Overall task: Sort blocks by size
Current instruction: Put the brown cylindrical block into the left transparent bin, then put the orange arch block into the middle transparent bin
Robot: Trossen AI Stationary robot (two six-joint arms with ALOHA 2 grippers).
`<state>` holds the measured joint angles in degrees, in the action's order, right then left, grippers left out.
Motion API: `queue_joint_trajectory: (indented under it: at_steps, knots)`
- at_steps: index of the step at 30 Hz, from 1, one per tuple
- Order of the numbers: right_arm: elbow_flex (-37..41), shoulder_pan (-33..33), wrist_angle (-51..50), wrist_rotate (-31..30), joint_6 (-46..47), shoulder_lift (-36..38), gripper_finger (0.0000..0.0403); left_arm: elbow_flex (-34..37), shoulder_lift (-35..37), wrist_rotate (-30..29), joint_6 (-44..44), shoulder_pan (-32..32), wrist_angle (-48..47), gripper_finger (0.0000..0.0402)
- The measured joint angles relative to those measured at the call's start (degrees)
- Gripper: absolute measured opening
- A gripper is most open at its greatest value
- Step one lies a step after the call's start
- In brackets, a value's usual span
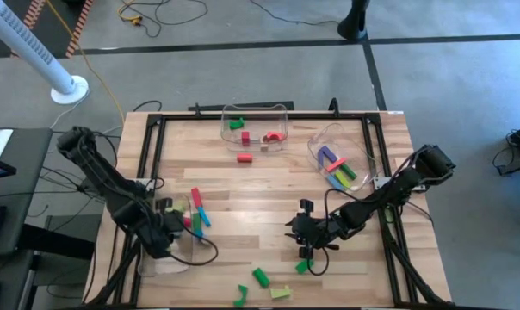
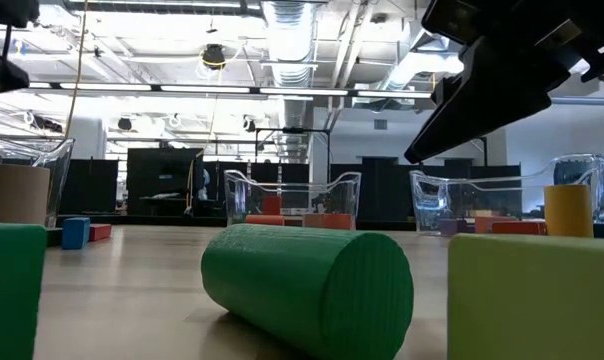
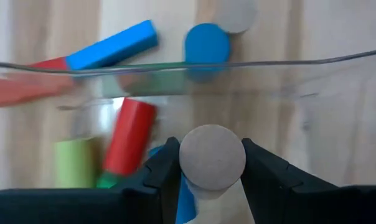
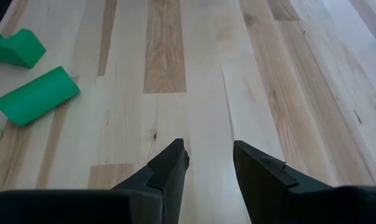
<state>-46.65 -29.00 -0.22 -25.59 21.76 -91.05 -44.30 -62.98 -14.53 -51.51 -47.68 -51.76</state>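
— While the table (image 1: 269, 194) is this scattered, which arm has the next move, do you reckon?

— Left one, I'd say. The left gripper (image 3: 211, 163) has its jaws closed on a tan cylinder (image 3: 211, 155), held end-on, and it hangs over the clear bin (image 1: 170, 250) at the near left corner. Through the wall of that bin I can see a red cylinder (image 3: 129, 137) and a light green block (image 3: 75, 163) lying below, so the drop is straight down, by my guess.

— And the right?

— The right gripper (image 4: 210, 163) sits near the front middle, jaws partly apart with nothing between them. Near it is the green cylinder (image 4: 37, 95), off to one side of the jaws and lying across them, with a green arch block (image 4: 17, 45) just beyond. It would need to swing over and turn to meet the long axis.

— Anything you can't make out?

— Plenty. From above, the left arm covers most of its bin, so I can't count what's inside. The two far bins (image 1: 254, 126) hold a few blocks, but their sizes are hard to judge from here.
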Motion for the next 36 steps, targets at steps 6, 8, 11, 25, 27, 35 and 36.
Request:
queue_joint_trajectory:
  at_steps: [6,8,11,25,27,35,36]
  knots:
    - [0.0,0.3,0.0,0.0,0.0,0.0,0.0164,3.4,2.1,0.8,-1.7,0.0,3.3,0.0138]
    - [0.0,0.3,0.0,0.0,0.0,0.0,0.0164,4.0,2.1,1.0,-2.7,0.0,3.4,0.0139]
    - [0.0,0.4,0.0,0.0,0.0,0.0,0.0164,5.0,2.1,1.3,-3.3,0.0,4.0,0.0139]
    - [0.0,0.6,0.0,0.1,0.1,0.0,0.0164,5.3,2.1,1.2,-3.3,0.0,4.8,0.0141]
    - [0.0,0.6,0.0,0.2,0.1,0.0,0.0164,5.3,2.1,1.2,-3.4,0.0,4.8,0.0148]
    - [0.0,0.6,0.0,0.2,0.2,0.0,0.0164,5.3,2.0,1.1,-3.0,0.0,4.8,0.0213]
    - [0.0,0.6,0.0,0.2,0.2,0.0,0.0164,5.2,2.0,1.1,-2.8,0.0,4.8,0.0218]
